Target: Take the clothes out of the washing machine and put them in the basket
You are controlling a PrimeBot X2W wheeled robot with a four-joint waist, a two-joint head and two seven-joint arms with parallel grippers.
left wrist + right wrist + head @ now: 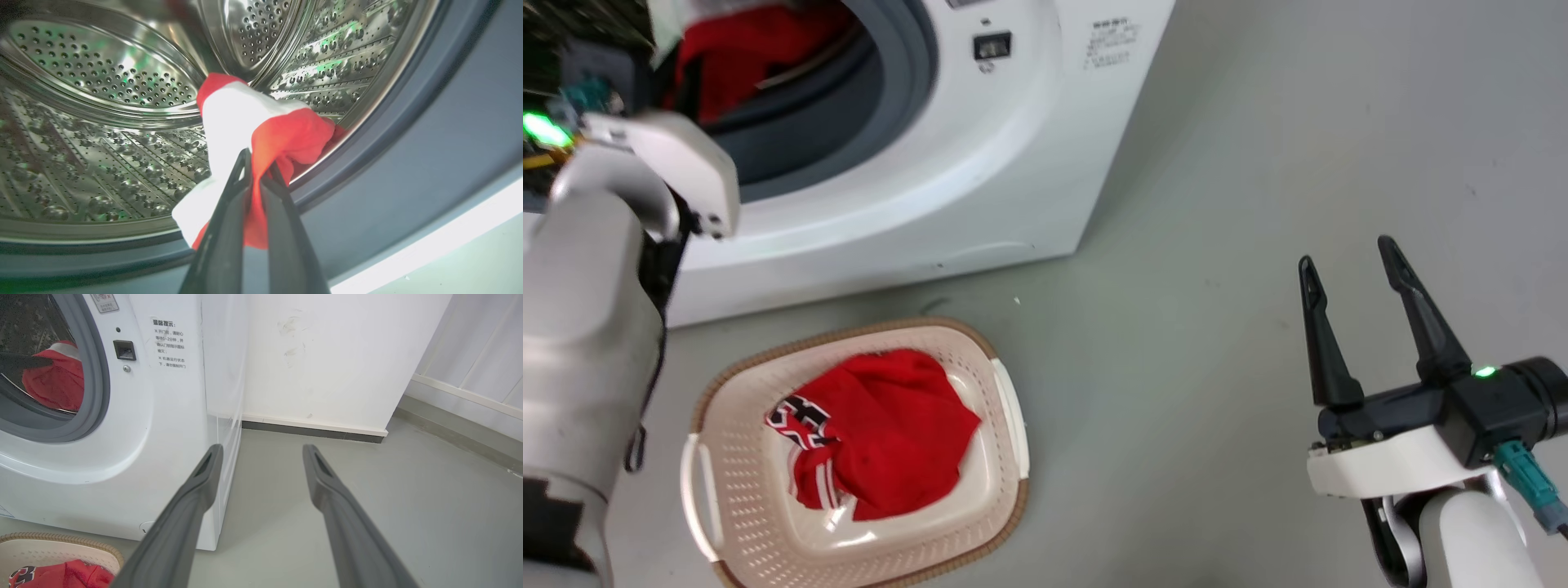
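While our left gripper point(259, 160) pinched a fold of red white-striped cloth point(237, 118),
it seemed light, limp, snaggable on the steel drum's lip point(81, 230); our right gripper point(1347, 253) gaped.

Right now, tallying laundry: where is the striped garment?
Left wrist view, centre: the striped garment is pinched in the left gripper, at the front lip of the drum.

- A pale grey-green floor point(1258, 204), smooth and matt, with a few small specks, runs to the far wall.
- The far wall point(335, 355) is plain white, with faint brownish smudges point(291, 324) high up.
- Along its foot runs a dark skirting strip point(310, 431) under a pale band.
- On the right stands a white panelled wall point(482, 343) with a grey base point(449, 435).
- The light is bright and even.
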